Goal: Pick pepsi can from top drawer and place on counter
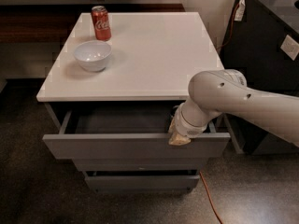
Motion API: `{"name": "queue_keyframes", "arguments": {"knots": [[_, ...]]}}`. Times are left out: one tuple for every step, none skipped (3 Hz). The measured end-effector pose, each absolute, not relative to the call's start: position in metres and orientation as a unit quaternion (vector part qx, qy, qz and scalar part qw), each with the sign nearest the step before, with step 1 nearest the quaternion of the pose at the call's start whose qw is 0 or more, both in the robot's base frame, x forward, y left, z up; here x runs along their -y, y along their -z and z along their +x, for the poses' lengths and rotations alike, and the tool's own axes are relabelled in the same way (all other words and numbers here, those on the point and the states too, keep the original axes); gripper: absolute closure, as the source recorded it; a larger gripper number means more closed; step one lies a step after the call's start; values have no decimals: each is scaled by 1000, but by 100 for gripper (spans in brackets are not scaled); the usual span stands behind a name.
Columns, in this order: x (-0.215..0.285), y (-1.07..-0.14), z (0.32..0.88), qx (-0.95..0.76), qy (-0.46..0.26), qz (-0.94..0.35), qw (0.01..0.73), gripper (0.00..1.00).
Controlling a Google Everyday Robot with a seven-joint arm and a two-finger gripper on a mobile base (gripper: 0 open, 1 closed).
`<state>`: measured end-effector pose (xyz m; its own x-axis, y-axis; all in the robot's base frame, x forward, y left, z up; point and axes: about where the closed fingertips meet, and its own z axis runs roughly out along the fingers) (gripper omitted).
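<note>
Top drawer [135,146] open below desk [154,55] front edge. Gripper [179,138] down inside drawer's right end, under desk's front-right corner; whether wide or narrow, cannot tell. Pepsi can hidden, so relation to gripper unclear. Red can [101,23] and white bowl [93,55] at desk's back-left corner.
</note>
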<state>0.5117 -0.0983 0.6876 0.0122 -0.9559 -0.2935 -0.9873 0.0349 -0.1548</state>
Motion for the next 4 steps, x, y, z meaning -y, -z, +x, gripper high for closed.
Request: {"name": "queue_keyframes", "arguments": {"knots": [[98, -688, 512, -701, -49, -693, 161, 79], [98, -688, 512, -701, -49, -693, 161, 55], [93, -689, 505, -699, -61, -694, 160, 55], [61, -699, 466, -684, -131, -702, 150, 86]]}}
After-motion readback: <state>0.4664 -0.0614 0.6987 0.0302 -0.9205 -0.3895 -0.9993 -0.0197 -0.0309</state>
